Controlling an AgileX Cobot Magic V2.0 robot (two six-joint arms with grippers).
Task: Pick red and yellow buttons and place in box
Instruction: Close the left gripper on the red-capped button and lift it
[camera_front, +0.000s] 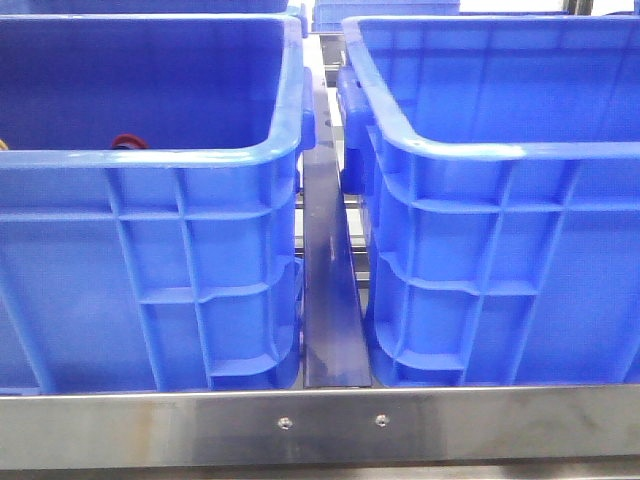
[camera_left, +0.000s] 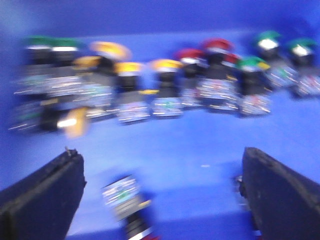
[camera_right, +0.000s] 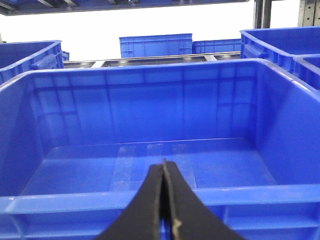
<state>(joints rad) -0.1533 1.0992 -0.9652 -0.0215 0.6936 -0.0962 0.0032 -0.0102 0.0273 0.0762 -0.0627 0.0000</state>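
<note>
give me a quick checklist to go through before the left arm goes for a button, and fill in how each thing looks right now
1. Left gripper open: ok, fingers spread wide, nothing between them.
2. Red buttons and yellow buttons in reach of view: ok, both colours sit in a row with green ones on the crate floor.
3. Clear target picked out: cannot tell, the left wrist view is badly blurred.
4. Stray button lying on its side close between the fingers: cannot tell its colour.
5. Right gripper free: ok, shut with nothing in it.
6. Box ready to receive: ok, the floor in view is bare.
</note>
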